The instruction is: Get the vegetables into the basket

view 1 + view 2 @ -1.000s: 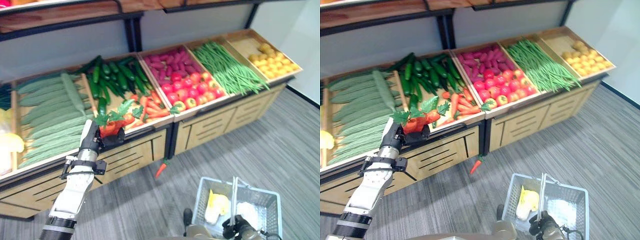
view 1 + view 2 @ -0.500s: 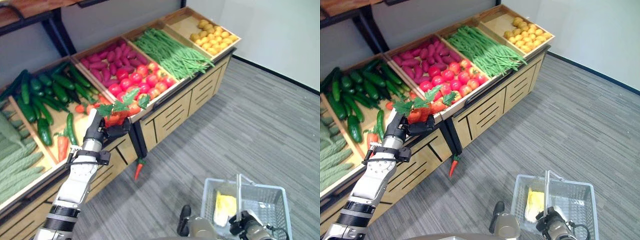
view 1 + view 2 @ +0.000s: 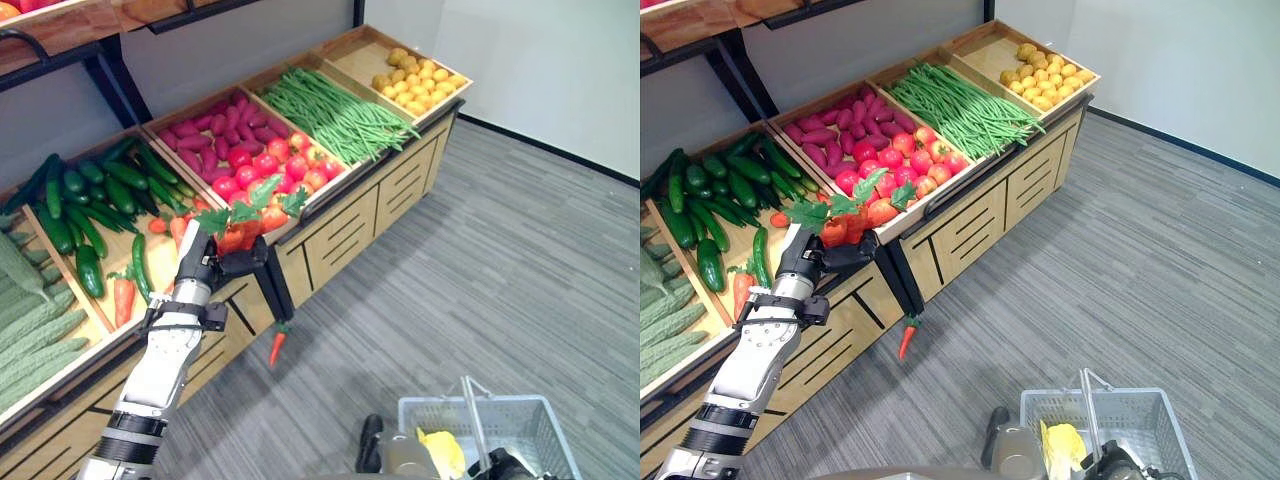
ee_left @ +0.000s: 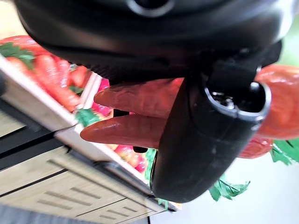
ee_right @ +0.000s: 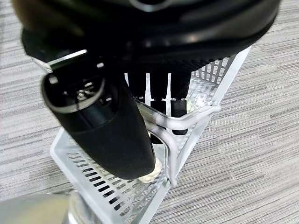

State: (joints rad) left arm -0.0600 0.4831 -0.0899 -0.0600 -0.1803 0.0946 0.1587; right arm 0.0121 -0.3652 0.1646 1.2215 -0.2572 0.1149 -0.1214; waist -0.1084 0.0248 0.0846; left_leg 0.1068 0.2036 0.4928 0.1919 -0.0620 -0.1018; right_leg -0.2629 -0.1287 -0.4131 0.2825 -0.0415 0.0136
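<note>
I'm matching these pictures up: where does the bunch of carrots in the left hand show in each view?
Left eye view: carrots in the left hand, before the tomato bin.
Right eye view: carrots, left of centre.
Left wrist view: carrots behind the thumb.
Right wrist view: not in it; basket there.
Shared landmark: fallen carrot on the floor.

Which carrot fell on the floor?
The lone carrot lying on the grey floor in front of the wooden stand. The other carrots are in the left hand or in the crate.
</note>
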